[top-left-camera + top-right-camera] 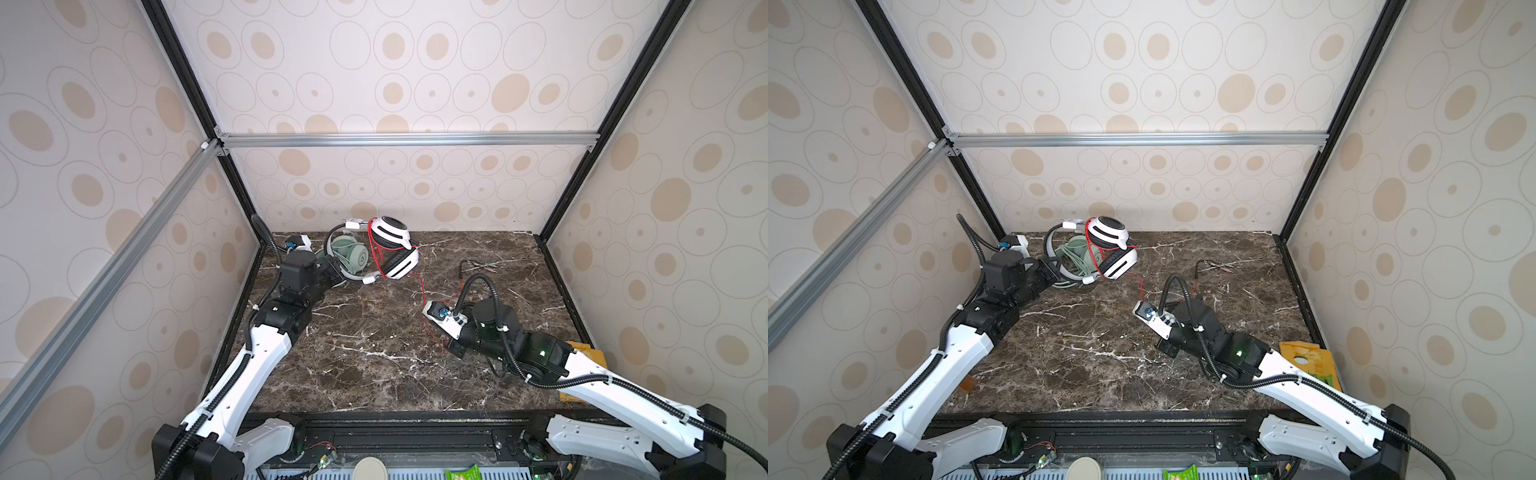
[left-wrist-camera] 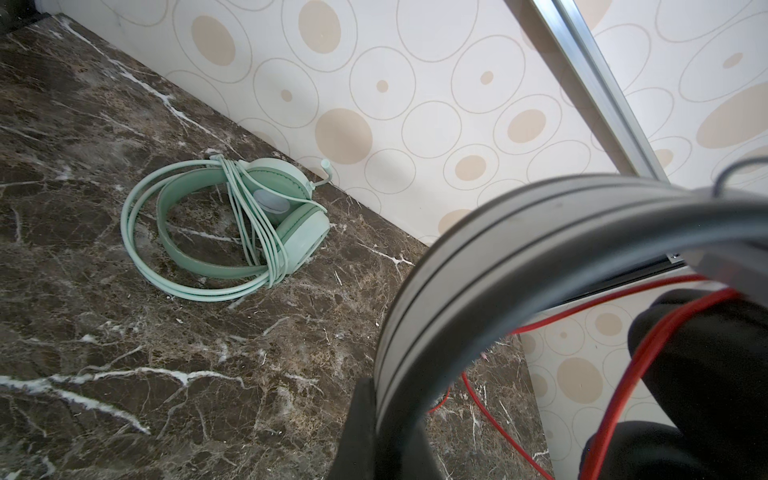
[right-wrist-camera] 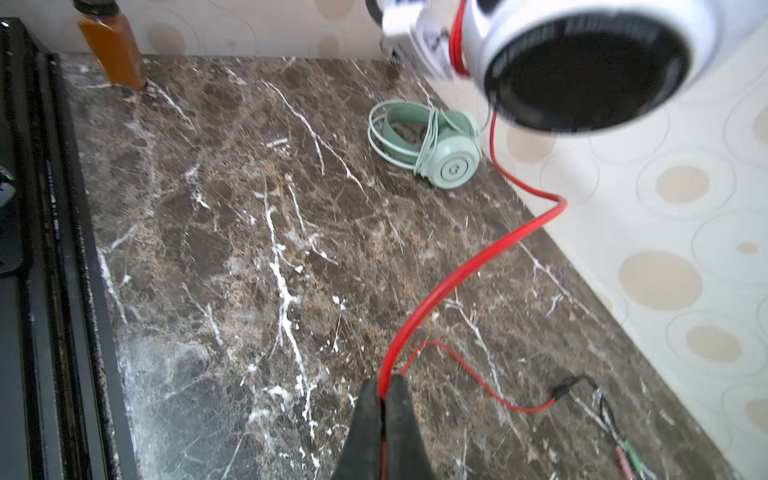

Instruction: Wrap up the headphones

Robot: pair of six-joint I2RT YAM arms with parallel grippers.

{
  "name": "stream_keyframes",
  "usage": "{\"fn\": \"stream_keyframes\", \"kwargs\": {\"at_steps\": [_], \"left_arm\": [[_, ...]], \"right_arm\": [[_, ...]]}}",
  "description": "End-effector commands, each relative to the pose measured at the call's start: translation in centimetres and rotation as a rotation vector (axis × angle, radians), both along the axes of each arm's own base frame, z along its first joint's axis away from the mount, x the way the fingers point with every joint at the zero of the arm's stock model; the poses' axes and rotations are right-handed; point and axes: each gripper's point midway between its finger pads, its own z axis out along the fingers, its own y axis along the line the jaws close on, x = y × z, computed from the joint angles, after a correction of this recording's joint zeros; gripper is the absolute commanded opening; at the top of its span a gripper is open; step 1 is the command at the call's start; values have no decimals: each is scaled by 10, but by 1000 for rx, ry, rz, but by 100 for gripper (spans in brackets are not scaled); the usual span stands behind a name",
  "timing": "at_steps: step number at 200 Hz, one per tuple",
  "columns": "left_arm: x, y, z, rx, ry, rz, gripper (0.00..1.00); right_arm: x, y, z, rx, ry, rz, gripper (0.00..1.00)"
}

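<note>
- While pinching the thin red cable (image 3: 453, 286) in the right gripper (image 3: 384, 390), jaws pressed together on it, leading a slack run of it ahead of the fingertips and up to the white-and-black over-ear headset with the grey headband (image 1: 395, 245).
- Clamping the left gripper (image 2: 386, 419) shut on that headband and holding the headset, apparently lifted off the dark veined marble tabletop (image 1: 374, 353), with the earcups hanging beyond the left jaws.
- Leaving the mint-green over-ear headset with pale green cable (image 2: 232, 224) lying flat on the tabletop, ahead of the left gripper and well apart from it, its cable looped round the band and looking already wrapped.
- Judging the coming move as turning on this: the held headset sitting ahead of the right gripper, across toward the left one. The red cable running lengthwise from pinch to earcup, with the right gripper nearer the loose cable and the left nearer the band.
- Trailing the thinner tail, with black splitter (image 3: 561, 391) and pink and green plugs (image 3: 625, 457), off to one side of the right fingertips, lying unwound on the tabletop.
</note>
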Motion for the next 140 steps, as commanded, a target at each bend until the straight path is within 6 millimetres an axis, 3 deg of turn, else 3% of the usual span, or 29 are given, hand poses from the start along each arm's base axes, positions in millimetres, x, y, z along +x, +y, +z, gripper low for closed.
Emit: {"fn": "stream_keyframes", "kwargs": {"at_steps": [1,82,140], "left_arm": [[4,2,34,-69,-99,17,0],[4,-3,33,-85,-94,-7,0],[3,-4,35,-88,-99,-14,0]], "right_arm": [[-2,4,10,-70,-53,42,0],[15,23,84,11,-214,35,7],[22,51,117,72,-235,87,6]]}}
